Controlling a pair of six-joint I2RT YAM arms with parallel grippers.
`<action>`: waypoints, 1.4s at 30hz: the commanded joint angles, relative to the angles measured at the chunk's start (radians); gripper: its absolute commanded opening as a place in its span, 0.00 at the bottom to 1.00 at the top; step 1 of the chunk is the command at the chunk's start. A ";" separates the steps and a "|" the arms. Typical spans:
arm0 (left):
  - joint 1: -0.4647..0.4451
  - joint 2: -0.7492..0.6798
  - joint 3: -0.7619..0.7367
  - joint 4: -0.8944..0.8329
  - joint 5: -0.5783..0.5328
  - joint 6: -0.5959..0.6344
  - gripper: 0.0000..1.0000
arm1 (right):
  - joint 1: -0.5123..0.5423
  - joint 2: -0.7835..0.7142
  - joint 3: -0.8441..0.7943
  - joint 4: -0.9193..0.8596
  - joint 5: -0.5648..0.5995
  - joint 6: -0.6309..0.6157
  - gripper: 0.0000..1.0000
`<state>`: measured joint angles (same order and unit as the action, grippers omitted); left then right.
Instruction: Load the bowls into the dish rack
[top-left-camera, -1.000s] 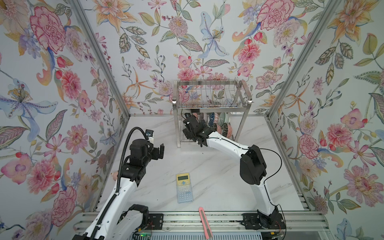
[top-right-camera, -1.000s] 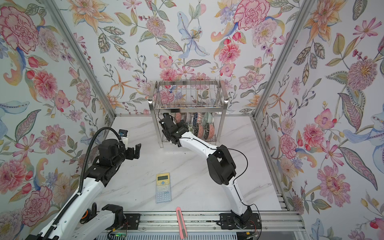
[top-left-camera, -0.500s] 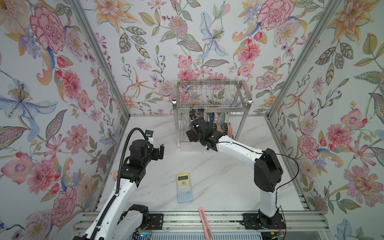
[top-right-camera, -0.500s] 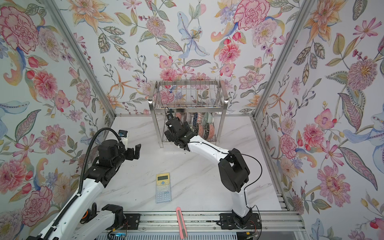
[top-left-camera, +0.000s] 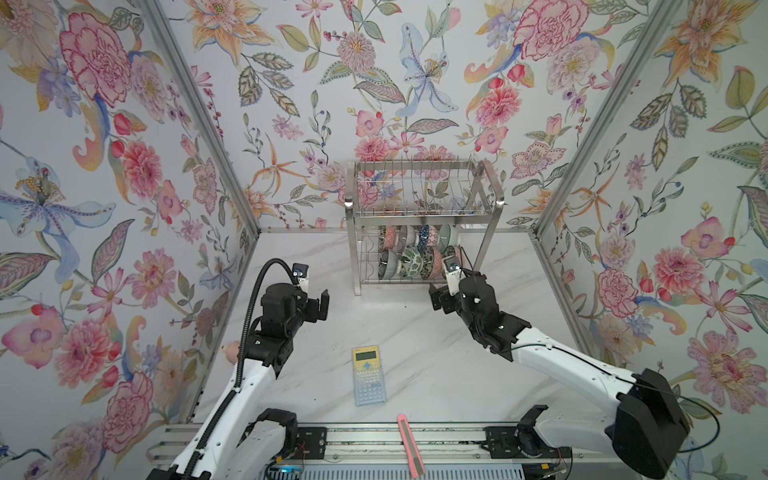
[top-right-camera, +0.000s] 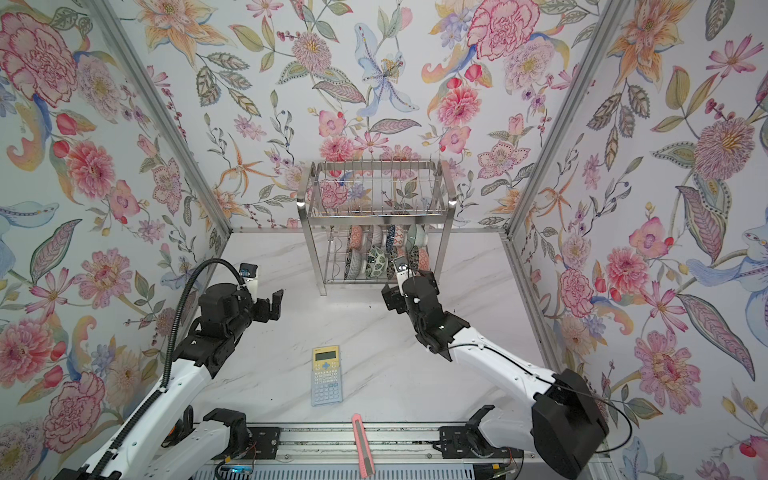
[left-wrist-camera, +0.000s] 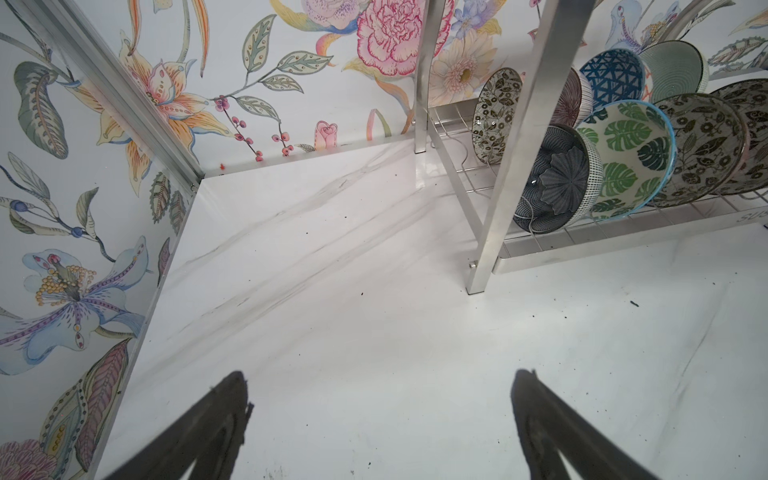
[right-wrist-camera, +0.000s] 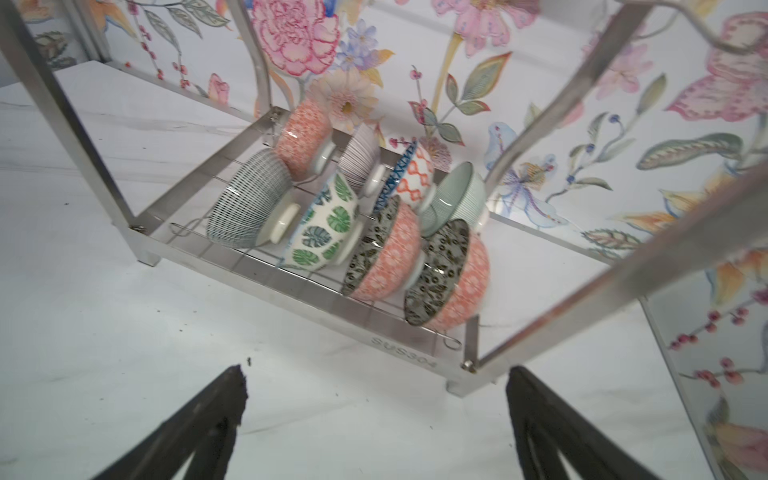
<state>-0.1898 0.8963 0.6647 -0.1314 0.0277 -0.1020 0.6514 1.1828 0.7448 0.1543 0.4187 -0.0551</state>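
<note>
The dish rack (top-left-camera: 424, 214) (top-right-camera: 374, 216), a tall two-tier steel wire frame, stands at the back wall. Several patterned bowls (top-left-camera: 409, 262) (top-right-camera: 376, 259) stand on edge in two rows on its lower tier; the upper tier holds nothing. The right wrist view shows a green leaf bowl (right-wrist-camera: 328, 224), a dark striped one (right-wrist-camera: 245, 199) and pinkish ones (right-wrist-camera: 390, 253) behind the rack's front bar (right-wrist-camera: 403, 353). My right gripper (top-left-camera: 441, 297) (right-wrist-camera: 374, 376) hovers open and empty just in front of the rack. My left gripper (top-left-camera: 318, 303) (left-wrist-camera: 380, 382) is open and empty over bare table, left of the rack post (left-wrist-camera: 515, 137).
A yellow and blue calculator (top-left-camera: 368, 376) lies on the white marble table between the arms. A pink box cutter (top-left-camera: 409, 442) rests on the front rail. Floral walls close in the left, back and right sides.
My right arm has drawn back out of the rack's lower tier towards the front right, its gripper empty. The left arm has not moved.
</note>
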 joint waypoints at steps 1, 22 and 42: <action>0.012 -0.038 -0.053 0.094 0.011 0.057 0.99 | -0.104 -0.132 -0.120 0.095 -0.018 0.004 0.99; 0.006 0.175 -0.476 0.979 -0.408 0.041 0.99 | -0.468 0.115 -0.467 0.680 -0.039 0.052 0.99; 0.125 0.696 -0.446 1.547 -0.216 0.090 0.99 | -0.585 0.327 -0.409 0.845 -0.164 0.046 0.99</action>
<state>-0.1135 1.5215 0.2569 1.2091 -0.2569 0.0204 0.0692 1.5002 0.3199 0.9714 0.2893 -0.0216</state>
